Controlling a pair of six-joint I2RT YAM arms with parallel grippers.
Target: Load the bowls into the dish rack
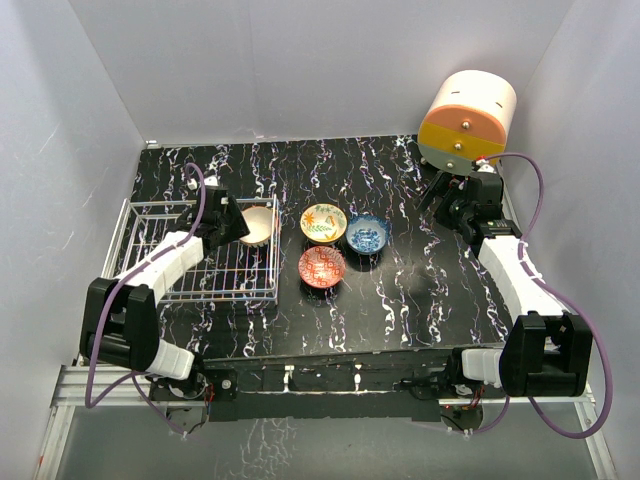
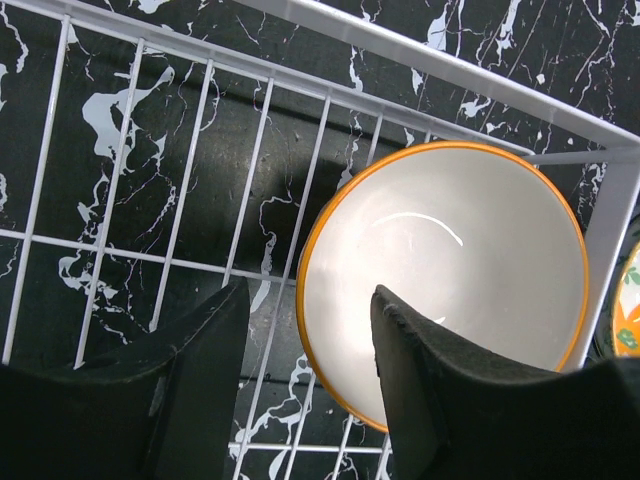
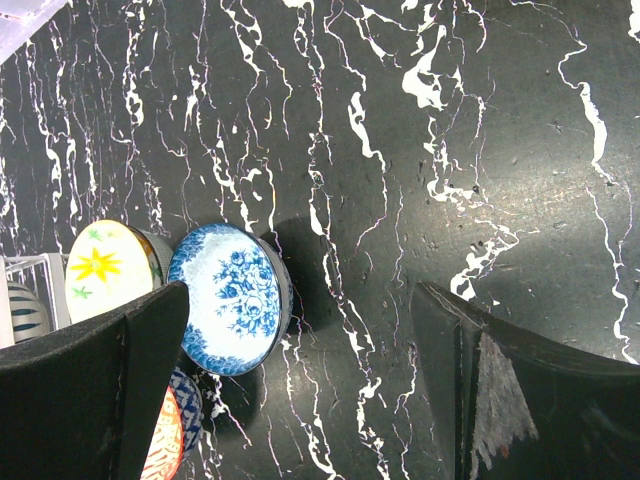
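Observation:
The dish rack [image 1: 150, 272] is a white wire basket at the left. In its far right corner [image 2: 420, 55] sits a bowl [image 1: 258, 224], plain white inside with an orange rim [image 2: 450, 270]. My left gripper [image 1: 234, 224] hangs over it, open [image 2: 310, 300]. One finger [image 2: 430, 390] is above the bowl's inside, and the other [image 2: 200, 370] is outside, apart from the rim. Three bowls stand on the table right of the rack: yellow-floral [image 1: 323, 222], blue [image 1: 368, 233] and red [image 1: 322, 266]. My right gripper [image 1: 447, 197] is open over bare table [image 3: 300, 300], with the blue bowl [image 3: 228, 297] to its left.
A cream-and-orange cylindrical drawer unit [image 1: 467, 120] stands at the back right, just behind the right gripper. White walls close in the black marbled table [image 1: 420, 290] on three sides. The rack's raised wire side [image 2: 610, 230] separates the white bowl from the yellow-floral one [image 2: 628, 320].

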